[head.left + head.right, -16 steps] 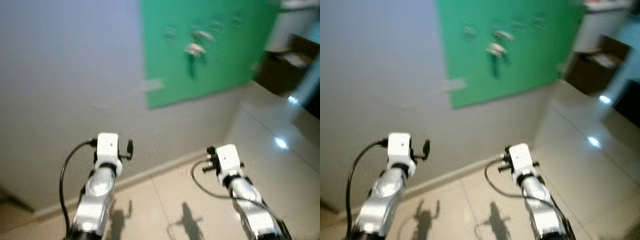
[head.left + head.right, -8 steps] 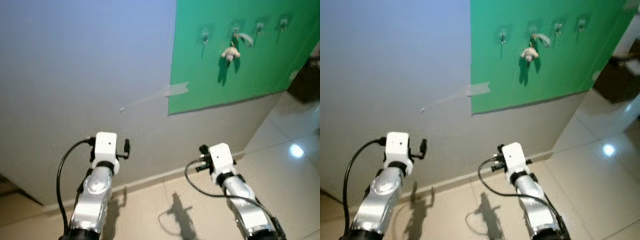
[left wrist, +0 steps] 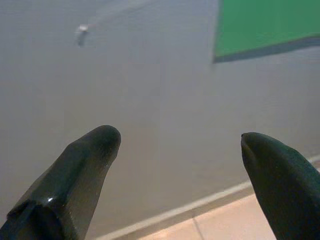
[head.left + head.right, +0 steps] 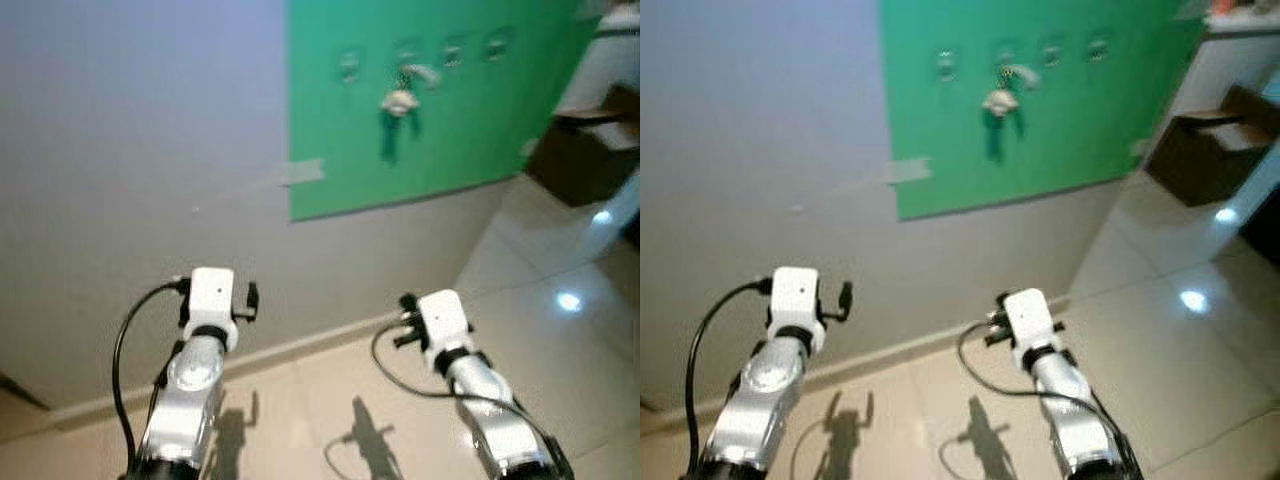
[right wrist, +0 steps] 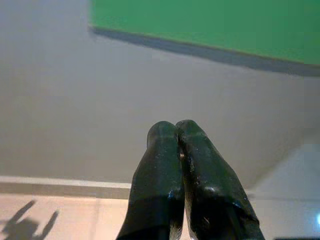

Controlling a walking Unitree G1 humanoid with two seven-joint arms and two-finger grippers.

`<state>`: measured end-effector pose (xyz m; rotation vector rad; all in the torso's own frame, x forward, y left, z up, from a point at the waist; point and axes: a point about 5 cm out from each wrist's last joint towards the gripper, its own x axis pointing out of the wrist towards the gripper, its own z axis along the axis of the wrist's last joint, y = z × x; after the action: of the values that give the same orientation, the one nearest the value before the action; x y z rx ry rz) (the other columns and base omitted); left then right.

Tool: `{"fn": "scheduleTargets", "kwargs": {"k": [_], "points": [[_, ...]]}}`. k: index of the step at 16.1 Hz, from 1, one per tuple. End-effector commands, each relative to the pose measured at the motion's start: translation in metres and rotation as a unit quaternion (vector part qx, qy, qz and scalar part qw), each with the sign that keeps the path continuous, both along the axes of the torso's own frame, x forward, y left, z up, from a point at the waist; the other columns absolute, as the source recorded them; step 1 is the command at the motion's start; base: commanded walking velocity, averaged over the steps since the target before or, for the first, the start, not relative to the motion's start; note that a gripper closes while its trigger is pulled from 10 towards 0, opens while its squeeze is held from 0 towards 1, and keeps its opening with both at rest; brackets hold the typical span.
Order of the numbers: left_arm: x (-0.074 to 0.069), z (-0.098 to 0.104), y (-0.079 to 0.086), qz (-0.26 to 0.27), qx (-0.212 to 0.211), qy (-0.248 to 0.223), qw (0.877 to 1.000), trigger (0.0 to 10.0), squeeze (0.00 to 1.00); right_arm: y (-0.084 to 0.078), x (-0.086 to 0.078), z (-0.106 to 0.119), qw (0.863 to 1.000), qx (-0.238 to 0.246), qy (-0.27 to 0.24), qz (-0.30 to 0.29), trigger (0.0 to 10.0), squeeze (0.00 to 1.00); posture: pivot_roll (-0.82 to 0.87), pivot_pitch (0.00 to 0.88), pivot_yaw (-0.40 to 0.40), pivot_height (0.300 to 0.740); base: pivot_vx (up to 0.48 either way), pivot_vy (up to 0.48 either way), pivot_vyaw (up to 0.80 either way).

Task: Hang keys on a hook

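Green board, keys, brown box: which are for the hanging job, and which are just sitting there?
For the job: green board, its row of hooks, the keys hanging on a hook.

Just there: brown box, strip of tape, grey wall.

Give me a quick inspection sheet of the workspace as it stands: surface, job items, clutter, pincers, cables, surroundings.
Surface: grey wall carrying a green board, with pale floor tiles below.
Job's things: keys with a pale fob hang on the second of four hooks on the board; blurred.
Clutter: a strip of tape at the board's left edge.
Pincers: left pincer open and holding nothing; right pincer shut and holding nothing; both low, facing the wall.
Cables: black cable loops beside the left arm; another loops by the right wrist.
Surroundings: an open brown box on the right.
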<state>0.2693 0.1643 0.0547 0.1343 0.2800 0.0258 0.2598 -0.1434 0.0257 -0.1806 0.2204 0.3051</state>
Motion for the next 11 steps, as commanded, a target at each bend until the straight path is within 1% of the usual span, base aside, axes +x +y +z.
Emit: {"fn": "scheduleTargets", "kwargs": {"k": [1, 2, 3, 7, 8, 9, 10, 11], "points": [[-0.0004, -0.0004, 0.0079, 0.012, 0.014, 0.004, 1.000, 10.0, 0.00, 0.0064, 0.0028, 0.0051, 1.000, 0.005, -0.010, 0.009, 0.0, 0.00, -0.08, 0.000, 0.012, 0.740, 0.000, -0.420, 0.00], [-0.0006, -0.0007, 0.0086, 0.015, 0.017, 0.005, 1.000, 10.0, 0.00, 0.0069, 0.0024, 0.0050, 1.000, 0.005, -0.009, 0.010, 0.0, 0.00, -0.08, 0.000, 0.012, 0.740, 0.000, -0.420, 0.00], [-0.0008, -0.0018, 0.0099, 0.022, 0.016, 0.009, 1.000, 10.0, 0.00, 0.0072, 0.0020, 0.0049, 1.000, 0.005, -0.009, 0.010, 0.0, 0.00, -0.08, 0.000, 0.012, 0.740, 0.244, -0.412, 0.00], [-0.0003, -0.0022, 0.0087, 0.023, 0.015, 0.011, 1.000, 10.0, 0.00, 0.0069, 0.0003, 0.0049, 1.000, 0.005, -0.008, 0.012, 0.0, 0.00, -0.08, 0.000, 0.011, 0.740, 0.308, -0.366, 0.00], [-0.0003, -0.0026, 0.0094, 0.031, 0.017, 0.014, 0.999, 10.0, 0.00, 0.0066, -0.0001, 0.0046, 1.000, 0.005, -0.008, 0.012, 0.0, 0.00, -0.08, 0.000, 0.011, 0.740, 0.000, -0.420, 0.00], [-0.0004, -0.0028, 0.0094, 0.036, 0.010, 0.012, 0.999, 10.0, 0.00, 0.0060, -0.0005, 0.0041, 1.000, 0.005, -0.007, 0.012, 0.0, 0.00, -0.08, 0.000, 0.011, 0.740, 0.000, 0.000, 0.00], [0.0003, -0.0011, 0.0077, 0.027, 0.006, 0.007, 1.000, 10.0, 0.00, 0.0044, -0.0009, 0.0027, 1.000, 0.004, -0.005, 0.012, 0.0, 0.00, -0.08, 0.000, 0.012, 0.740, 0.000, 0.000, 0.00], [0.0007, 0.0010, 0.0057, 0.023, -0.003, 0.001, 1.000, 10.0, 0.00, 0.0026, -0.0013, 0.0004, 1.000, 0.003, -0.003, 0.011, 0.0, 0.00, -0.08, 0.000, 0.012, 0.740, 0.244, 0.000, 0.00]]}}
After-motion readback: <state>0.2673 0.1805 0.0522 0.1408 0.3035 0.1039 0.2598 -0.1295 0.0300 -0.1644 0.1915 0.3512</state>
